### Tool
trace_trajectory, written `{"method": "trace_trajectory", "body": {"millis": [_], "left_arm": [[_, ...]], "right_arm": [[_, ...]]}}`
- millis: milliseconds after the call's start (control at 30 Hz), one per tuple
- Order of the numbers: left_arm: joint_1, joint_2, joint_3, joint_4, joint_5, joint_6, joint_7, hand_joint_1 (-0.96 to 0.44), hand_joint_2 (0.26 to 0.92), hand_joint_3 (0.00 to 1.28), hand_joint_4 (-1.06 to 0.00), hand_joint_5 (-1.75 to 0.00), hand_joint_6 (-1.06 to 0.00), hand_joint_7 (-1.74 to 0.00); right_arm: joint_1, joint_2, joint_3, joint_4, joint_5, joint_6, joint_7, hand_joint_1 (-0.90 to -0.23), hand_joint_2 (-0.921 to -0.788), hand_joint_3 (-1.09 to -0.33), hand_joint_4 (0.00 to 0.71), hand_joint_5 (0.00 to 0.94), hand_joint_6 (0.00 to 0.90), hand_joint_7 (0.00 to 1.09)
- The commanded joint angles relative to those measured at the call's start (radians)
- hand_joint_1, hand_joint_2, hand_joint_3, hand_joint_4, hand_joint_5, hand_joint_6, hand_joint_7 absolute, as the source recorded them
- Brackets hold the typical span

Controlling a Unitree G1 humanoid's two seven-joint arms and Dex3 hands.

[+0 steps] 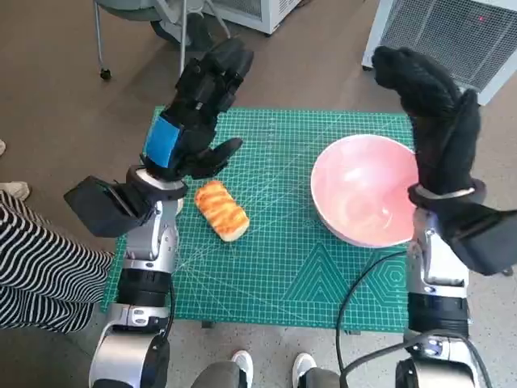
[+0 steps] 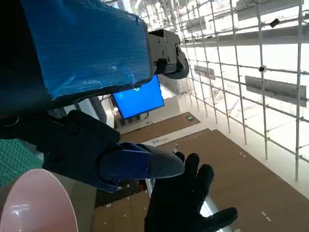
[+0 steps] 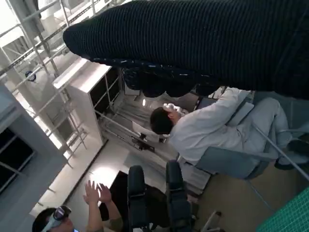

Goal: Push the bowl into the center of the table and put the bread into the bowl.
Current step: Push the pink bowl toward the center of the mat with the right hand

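On the mat's right side sits the bowl (image 1: 367, 188), off-center, bread (image 1: 221, 209) left of it. Left hand (image 1: 194, 113) and right hand (image 1: 432, 113) hover raised, fingers spread, holding nothing, seemingly poised to push.

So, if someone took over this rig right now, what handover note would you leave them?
Left hand: raised above the mat's far left side, fingers apart, holding nothing.
Right hand: raised by the bowl's far right rim, holding nothing.
Bowl: pink, empty, on the right part of the green mat, not centered.
Bread: on the mat, left of the bowl.
Done: nothing visible.
Left: push the bowl to the center, then put the bread in.
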Motion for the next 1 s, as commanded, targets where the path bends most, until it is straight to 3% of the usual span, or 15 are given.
{"method": "trace_trajectory", "body": {"millis": [33,200,400,533,667,833,1000], "left_arm": [[0.005,0.006,0.001,-0.004,0.0,-0.008,0.0,-0.71,0.921,0.31,-0.12,-0.04,0.0,-0.51],[0.004,0.009,0.006,0.008,-0.001,-0.012,0.002,-0.71,0.921,0.3,-0.12,-0.04,0.0,-0.51],[0.002,0.013,0.011,0.03,0.001,-0.023,0.003,-0.71,0.921,0.3,-0.12,-0.03,0.0,-0.5],[0.003,0.013,0.011,0.034,0.0,-0.028,0.004,-0.71,0.921,0.3,-0.12,-0.03,0.0,-0.5],[0.005,0.014,0.01,0.035,0.003,-0.032,0.006,-0.72,0.921,0.3,-0.12,-0.03,0.0,-0.49],[0.006,0.016,0.011,0.039,0.004,-0.036,0.006,-0.72,0.921,0.3,-0.12,-0.03,0.0,-0.48],[0.008,0.02,0.01,0.037,0.006,-0.037,0.007,-0.72,0.921,0.3,-0.12,-0.03,0.0,-0.48]], "right_arm": [[0.001,-0.059,-0.065,0.145,0.036,-0.043,0.036,-0.731,-0.921,-0.702,0.146,0.0,0.028,0.46],[-0.009,-0.108,-0.109,0.285,-0.013,-0.111,-0.027,-0.723,-0.921,-0.711,0.138,0.0,0.011,0.44],[-0.029,-0.156,-0.123,0.442,-0.089,-0.142,-0.141,-0.666,-0.921,-0.791,0.102,0.0,0.0,0.37],[-0.048,-0.181,-0.129,0.55,-0.111,-0.135,-0.194,-0.645,-0.921,-0.827,0.084,0.0,-0.001,0.32],[-0.065,-0.193,-0.141,0.647,-0.1,-0.099,-0.224,-0.64,-0.921,-0.846,0.078,0.0,-0.001,0.31],[-0.075,-0.18,-0.169,0.718,-0.054,-0.048,-0.209,-0.641,-0.921,-0.854,0.076,0.0,0.001,0.3],[-0.081,-0.166,-0.191,0.77,-0.028,-0.006,-0.187,-0.643,-0.921,-0.852,0.077,0.001,0.003,0.31]]}}
